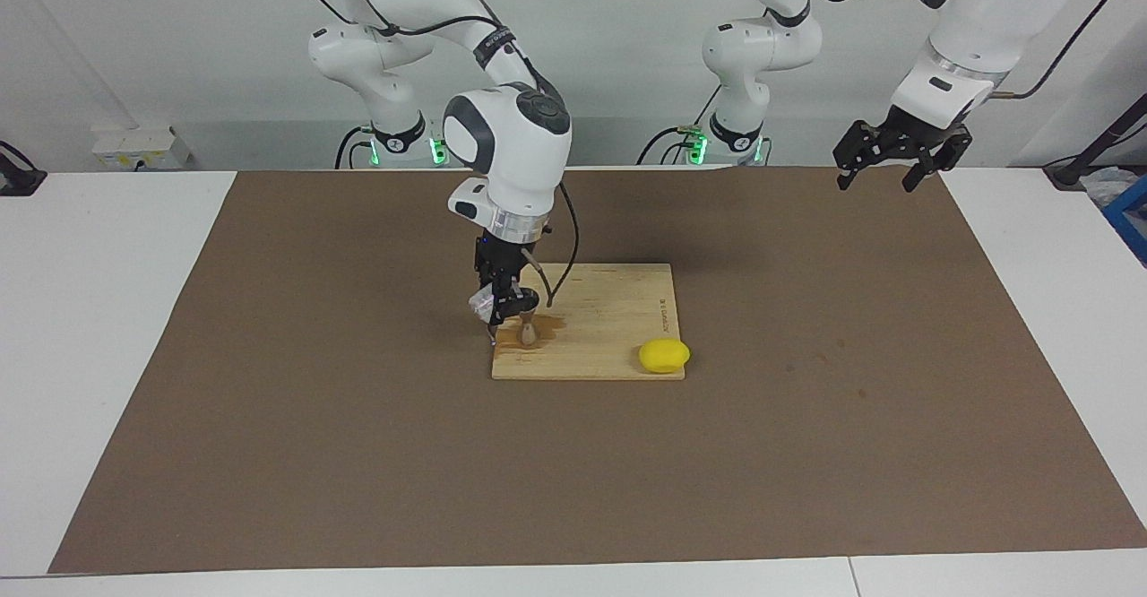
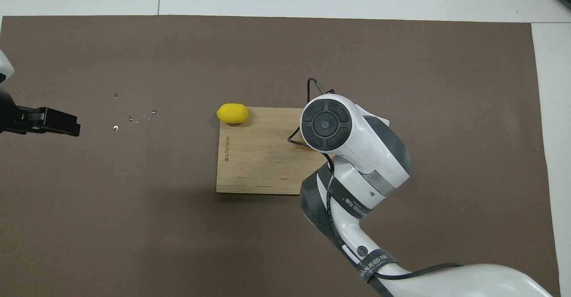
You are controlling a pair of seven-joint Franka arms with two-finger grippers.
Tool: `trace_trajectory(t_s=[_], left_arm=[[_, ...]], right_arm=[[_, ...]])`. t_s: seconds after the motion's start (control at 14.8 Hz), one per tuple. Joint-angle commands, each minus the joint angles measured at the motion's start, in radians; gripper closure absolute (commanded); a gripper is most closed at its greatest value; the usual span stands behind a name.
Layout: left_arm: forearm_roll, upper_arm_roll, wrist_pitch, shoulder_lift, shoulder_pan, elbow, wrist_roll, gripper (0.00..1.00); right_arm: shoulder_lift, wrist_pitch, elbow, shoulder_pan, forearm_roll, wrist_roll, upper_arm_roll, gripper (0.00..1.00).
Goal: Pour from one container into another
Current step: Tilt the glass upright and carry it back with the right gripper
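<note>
My right gripper point(image 1: 502, 303) is shut on the small clear glass cup point(image 1: 483, 305) and holds it tilted just above the wooden board point(image 1: 618, 310), beside the steel jigger point(image 1: 529, 333). The jigger stands upright on the board at its corner toward the right arm's end, in a brown wet patch point(image 1: 548, 320). In the overhead view the right arm's wrist point(image 2: 325, 125) hides the cup, the jigger and the gripper. My left gripper point(image 1: 883, 160) is open and empty, and waits in the air over the mat's edge at the left arm's end; it also shows in the overhead view point(image 2: 49, 123).
A yellow lemon point(image 1: 664, 356) lies at the board's corner farthest from the robots, toward the left arm's end, and shows in the overhead view point(image 2: 232, 113). A brown mat point(image 1: 806, 418) covers the table. Small bright specks point(image 2: 134, 118) lie on the mat near the left gripper.
</note>
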Motion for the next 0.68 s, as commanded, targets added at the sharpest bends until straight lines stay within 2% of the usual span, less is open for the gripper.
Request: trace_trajectory(t_s=[0.0, 0.34, 0.61], left_arm=[[0.010, -0.006, 0.013, -0.021, 0.014, -0.024, 0.003, 0.00], [0.010, -0.006, 0.013, -0.021, 0.014, -0.024, 0.003, 0.00], [0.010, -0.006, 0.013, -0.021, 0.014, -0.024, 0.003, 0.00]], right_arm=[[-0.027, 0.006, -0.025, -0.002, -0.027, -0.003, 0.005, 1.00], [-0.024, 0.001, -0.019, -0.004, -0.010, 0.000, 0.008, 1.00], [-0.024, -0.002, 0.006, -0.022, 0.120, -0.003, 0.008, 1.00]])
